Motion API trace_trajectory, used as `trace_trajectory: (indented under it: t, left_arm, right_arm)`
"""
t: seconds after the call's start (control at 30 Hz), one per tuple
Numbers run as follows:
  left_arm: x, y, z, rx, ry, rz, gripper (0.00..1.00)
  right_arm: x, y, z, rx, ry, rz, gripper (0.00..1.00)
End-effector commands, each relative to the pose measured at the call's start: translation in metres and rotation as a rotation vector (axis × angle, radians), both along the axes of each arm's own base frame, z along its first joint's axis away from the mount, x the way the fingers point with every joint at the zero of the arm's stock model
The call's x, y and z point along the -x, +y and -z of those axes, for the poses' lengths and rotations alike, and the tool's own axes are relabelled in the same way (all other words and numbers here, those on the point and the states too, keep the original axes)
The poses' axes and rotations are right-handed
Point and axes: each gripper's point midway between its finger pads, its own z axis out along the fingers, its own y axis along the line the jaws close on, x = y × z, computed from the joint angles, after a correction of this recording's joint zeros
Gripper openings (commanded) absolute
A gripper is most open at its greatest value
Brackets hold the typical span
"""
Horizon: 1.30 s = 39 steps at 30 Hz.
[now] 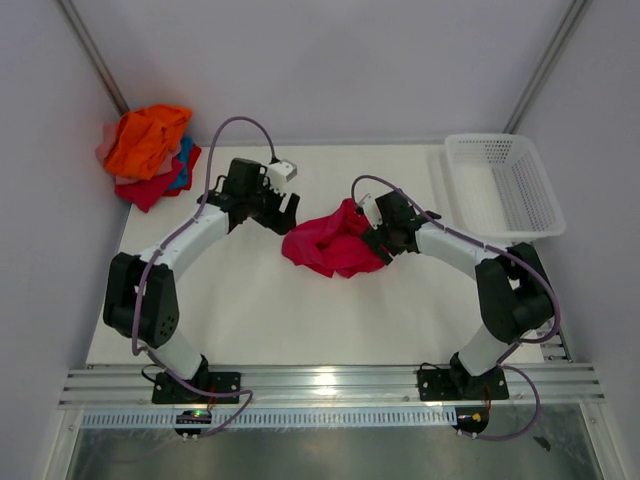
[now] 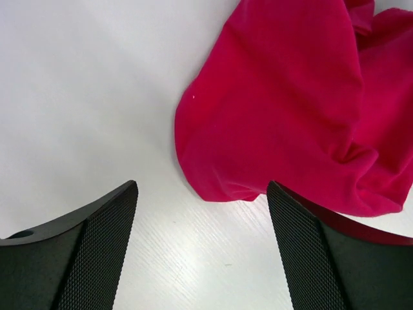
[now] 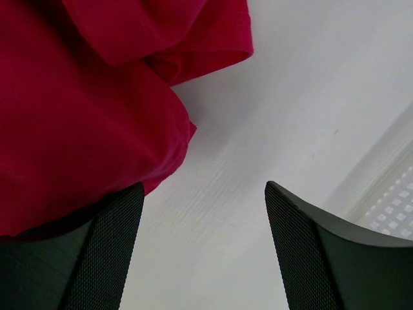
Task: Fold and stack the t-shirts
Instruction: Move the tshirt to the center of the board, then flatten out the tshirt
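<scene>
At mid-table, my left gripper (image 2: 201,187) stands spread, only bare table (image 1: 260,300) in the gap. The crimson t-shirt (image 1: 330,245) lies crumpled just ahead, its edge beside one fingertip. My right gripper (image 3: 205,186) is spread too, nothing pinched, with the shirt's cloth bunched against one finger on the right side of the heap. The other t-shirts (image 1: 150,155) — orange on top — are piled in the far left corner. The white basket (image 1: 487,138) sits at the far right.
</scene>
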Motion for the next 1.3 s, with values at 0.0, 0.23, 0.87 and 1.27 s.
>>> trace_trajectory:
  t: [0.0, 0.23, 0.87, 1.27]
  left_arm:
    - [0.009, -0.007, -0.025, 0.068, -0.004, 0.04, 0.85]
    - [0.023, -0.019, -0.01, 0.117, 0.079, 0.112, 0.86]
    - [0.029, -0.029, 0.007, 0.15, 0.166, 0.143, 0.85]
    - [0.028, -0.027, 0.003, 0.144, 0.147, 0.142, 0.87]
  right_arm:
    - [0.008, 0.021, 0.004, -0.107, 0.058, -0.022, 0.8]
    - [0.024, 0.047, 0.01, -0.214, 0.184, -0.099, 0.87]
    - [0.038, 0.097, -0.022, -0.445, 0.298, -0.241, 0.03]
    - [-0.004, 0.091, -0.16, -0.442, -0.076, -0.266, 0.03]
